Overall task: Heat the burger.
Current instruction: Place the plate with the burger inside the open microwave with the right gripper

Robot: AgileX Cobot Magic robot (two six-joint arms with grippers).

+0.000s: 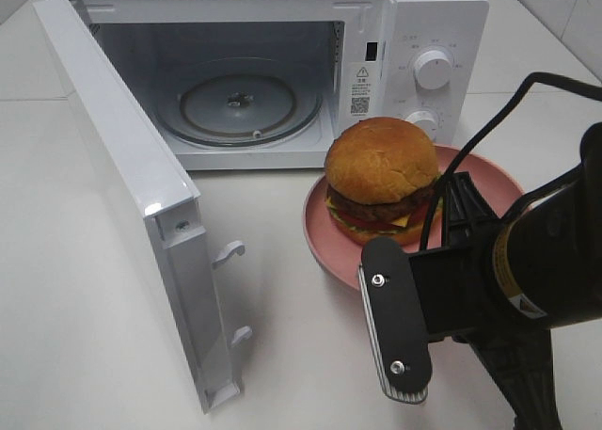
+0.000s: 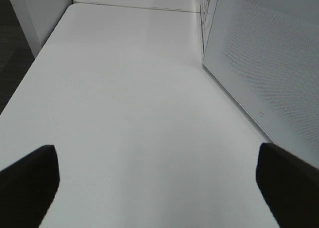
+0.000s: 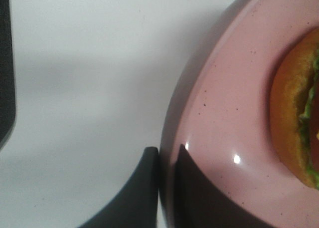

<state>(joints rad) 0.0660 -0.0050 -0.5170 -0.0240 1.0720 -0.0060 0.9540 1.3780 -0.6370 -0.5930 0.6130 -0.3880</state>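
White tabletop (image 2: pixel 124 88) runs bare ahead of the spread left pincer (image 2: pixel 155 149); right pincer (image 3: pixel 167 150) clamps the plate (image 3: pixel 224 103) rim, burger (image 3: pixel 291 113) beyond.

Burger (image 1: pixel 381 171): golden-brown bun, dark patty, red and yellow layers. Plate (image 1: pixel 320 230): pink with dark speckles. Microwave (image 1: pixel 442 16) white. Table (image 1: pixel 301 355) white.

Surface: smooth white tabletop (image 1: pixel 85 289), bare and matte across its 6 to 9 o'clock stretch.
Oven: white box-shaped microwave oven (image 1: pixel 442 35) stands on it at 12 o'clock, with the hinged white door (image 1: pixel 122 167) swung open toward 8 o'clock.
Dish: round pink speckled plate (image 1: pixel 329 256) rests at 3 o'clock, just in front of the oven's dial panel.
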